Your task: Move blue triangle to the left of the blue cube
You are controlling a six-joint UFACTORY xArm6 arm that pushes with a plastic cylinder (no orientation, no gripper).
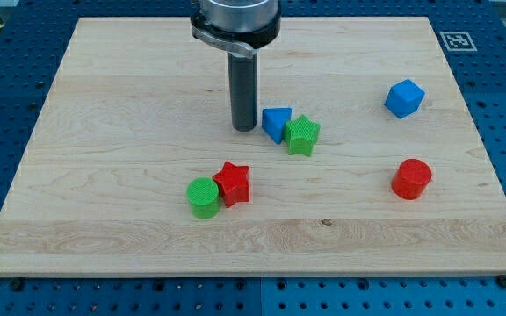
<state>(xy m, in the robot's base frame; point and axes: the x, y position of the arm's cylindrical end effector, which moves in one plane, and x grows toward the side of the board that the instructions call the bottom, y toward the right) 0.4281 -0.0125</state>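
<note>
The tip (244,129) carries no jaws and is set just at the view's left of the blue triangle (276,123); a rightward push toward the blue cube (404,97) seems intended; the green star (302,135) is touching the triangle.

my tip (245,128) just left of triangle (276,123), cube (404,97) far right
</note>
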